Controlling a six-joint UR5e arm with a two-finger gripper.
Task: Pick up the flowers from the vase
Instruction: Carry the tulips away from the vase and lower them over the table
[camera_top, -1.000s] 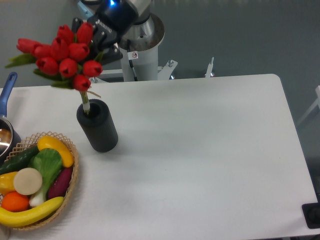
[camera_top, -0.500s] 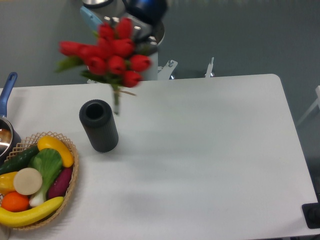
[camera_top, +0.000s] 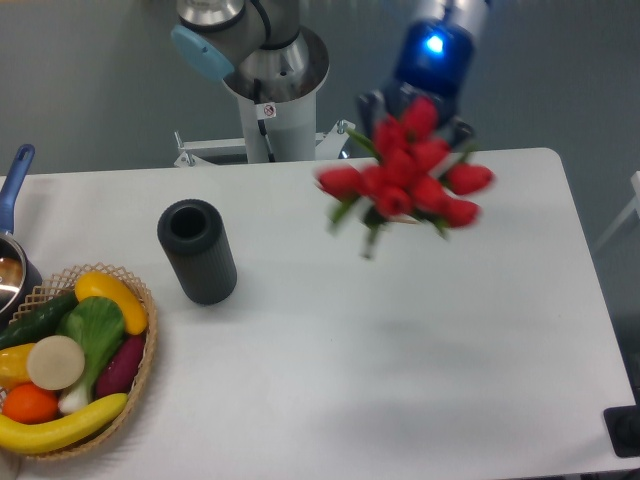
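No brand name or writing can be read anywhere; the one mark is a small round red-and-white sticker (camera_top: 267, 110) on the pale column of the robot base (camera_top: 270, 120) behind the bench's far edge, too small to make out. The flowers (camera_top: 408, 180) are in the air above the far right part of the bench (camera_top: 400, 340), blurred, their red buds spread in a cluster and a short piece of stem (camera_top: 372, 240) hanging below them, clear of the surface. The tool (camera_top: 415, 115) sits right behind the bunch under a glowing blue light on the wrist, and its fingers are hidden by the buds, so I cannot tell how they stand or what they grip (the bunch hangs just in front of it, though). The vase (camera_top: 196, 250) stands upright toward the far left of the bench, well apart from the flowers, its round mouth showing dark. At the near left corner lies a wicker basket (camera_top: 140, 375) of fruit and vegetables, and a blue-handled pot (camera_top: 12, 200) pokes in at the left edge. Bare white bench runs from the vase to the right edge and down to the near edge.
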